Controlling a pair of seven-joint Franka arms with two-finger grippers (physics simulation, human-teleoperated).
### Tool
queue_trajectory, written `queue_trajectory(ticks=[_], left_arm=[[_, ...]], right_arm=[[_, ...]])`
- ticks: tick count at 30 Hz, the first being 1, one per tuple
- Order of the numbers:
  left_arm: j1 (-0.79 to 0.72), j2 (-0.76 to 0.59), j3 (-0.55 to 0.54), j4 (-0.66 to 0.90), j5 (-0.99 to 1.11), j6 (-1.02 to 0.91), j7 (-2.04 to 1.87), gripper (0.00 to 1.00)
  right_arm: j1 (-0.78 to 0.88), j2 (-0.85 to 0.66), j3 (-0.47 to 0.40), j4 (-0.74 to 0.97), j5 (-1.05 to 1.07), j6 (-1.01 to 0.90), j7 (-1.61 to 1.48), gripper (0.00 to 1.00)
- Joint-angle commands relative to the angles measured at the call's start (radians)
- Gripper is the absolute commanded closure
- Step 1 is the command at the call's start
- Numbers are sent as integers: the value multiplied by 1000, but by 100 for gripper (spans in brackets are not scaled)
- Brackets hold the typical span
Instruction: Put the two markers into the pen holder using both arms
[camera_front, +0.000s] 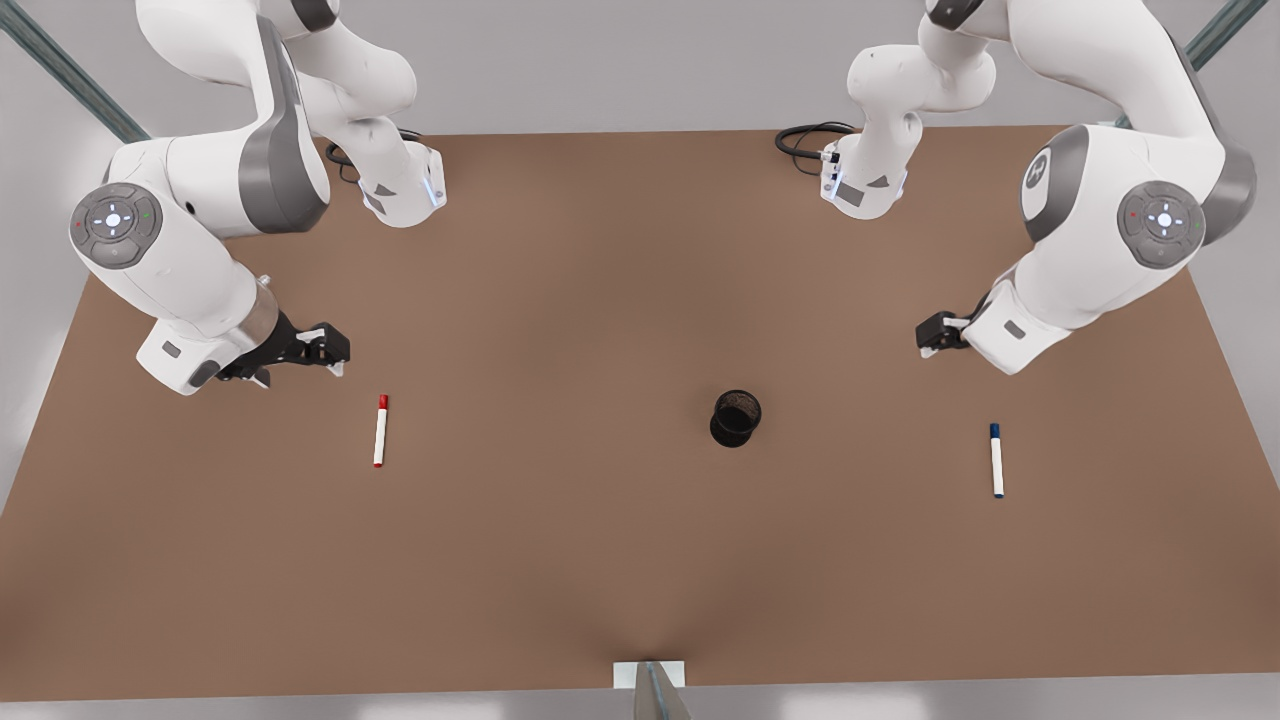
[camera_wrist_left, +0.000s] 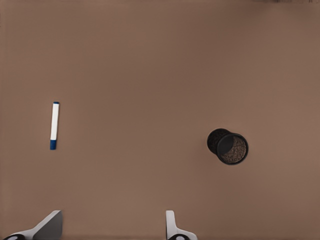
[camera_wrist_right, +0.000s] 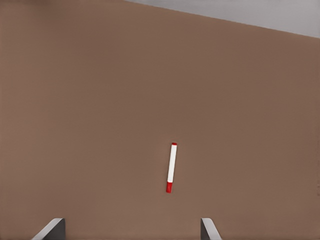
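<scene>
The red-capped marker (camera_front: 380, 430) (camera_wrist_right: 171, 167) lies flat on the brown table (camera_front: 560, 560) toward the front view's left. My right gripper (camera_front: 330, 352) (camera_wrist_right: 131, 232) hovers open behind and to the left of it, holding nothing. The blue-capped marker (camera_front: 996, 460) (camera_wrist_left: 54, 125) lies flat toward the front view's right. My left gripper (camera_front: 932, 335) (camera_wrist_left: 112, 232) hovers open behind and to the left of that one, also holding nothing. The black mesh pen holder (camera_front: 736, 418) (camera_wrist_left: 228, 146) stands upright between the two markers, closer to the blue one.
Both arm bases (camera_front: 400, 190) (camera_front: 865, 185) stand at the table's far edge with black cables (camera_front: 805, 140) beside them. A grey bracket (camera_front: 650, 685) sits at the middle of the near edge. Bare tabletop surrounds the markers and holder.
</scene>
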Motion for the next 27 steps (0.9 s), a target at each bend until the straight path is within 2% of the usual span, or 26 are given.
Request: queue_trajectory(ticks=[1,4,6,10,13,20,23,27], left_arm=[[0,5,0,0,5,13,-28,0],[62,121,69,-19,2,182,159,0],[114,206,66,-39,-3,274,202,0],[180,204,69,-348,-3,679,400,0],[206,253,69,-378,-3,765,403,0],[267,371,105,-395,5,996,610,0],[267,431,105,-364,6,1078,633,0],[267,494,116,-335,6,1093,648,2]], right_arm=[[0,-1,0,0,0,4,4,0],[0,-1,0,0,0,4,6,0],[-2,-1,0,0,-1,6,7,0],[-3,53,0,-3,0,84,13,0],[-12,105,0,-33,2,173,32,0],[-81,355,0,-98,40,404,36,0],[-75,347,0,-214,37,455,92,0],[-107,349,0,-326,42,555,95,0]])
